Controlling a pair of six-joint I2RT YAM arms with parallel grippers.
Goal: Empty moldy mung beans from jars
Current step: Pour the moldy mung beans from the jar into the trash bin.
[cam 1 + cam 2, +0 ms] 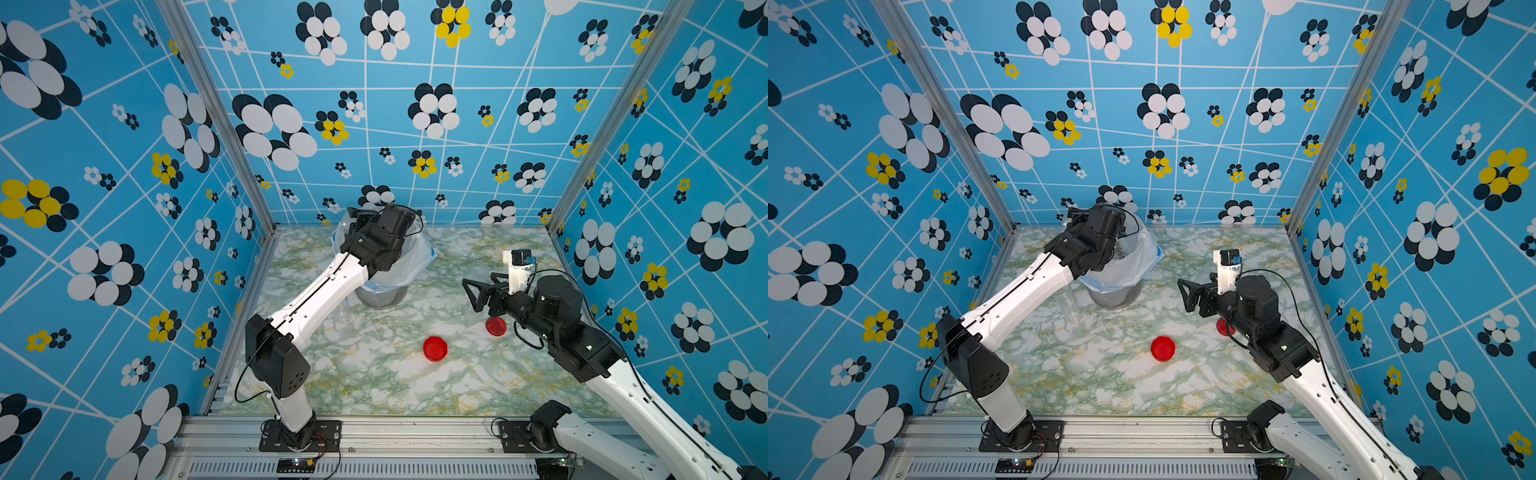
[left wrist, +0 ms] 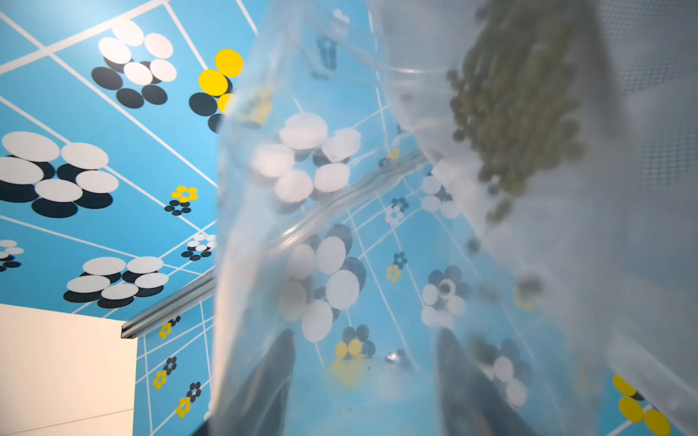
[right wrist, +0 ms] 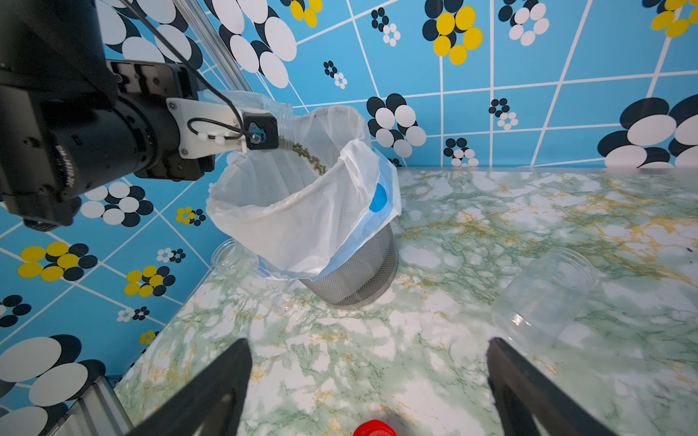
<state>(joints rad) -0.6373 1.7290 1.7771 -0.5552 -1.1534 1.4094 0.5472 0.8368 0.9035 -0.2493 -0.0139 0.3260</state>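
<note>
- A red round lid [image 1: 435, 348] lies on the green-marbled tabletop [image 1: 374, 386], with a second red lid [image 1: 496, 326] to its right.
- The right pincer [image 1: 471, 296] gapes wide, holding nothing; beyond it an empty clear jar [image 3: 544, 298] lies on its side.
- Far left, the left pincer [image 2: 366, 331] clamps a tipped clear jar [image 2: 321, 245], and olive mung beans [image 2: 517, 113] spill into the white-bagged mesh bin [image 3: 359, 271].

A booth papered in blue around a marbled surface.

The back wall [image 1: 415, 124] and the two side walls [image 1: 104, 166] carry one print: bright blue crossed by thin white lines and strewn with flowers, large and small, made of white, black and yellow ovals. Bare metal posts [image 1: 218, 116] stand in the two back corners. The surface [image 1: 395, 386] is glossy, white veined with green and yellow. A ribbed metal rail [image 1: 415, 432] runs along its near edge. The left wrist view shows a plain cream panel [image 2: 64, 370] beside the blue print. The light is bright and even.
</note>
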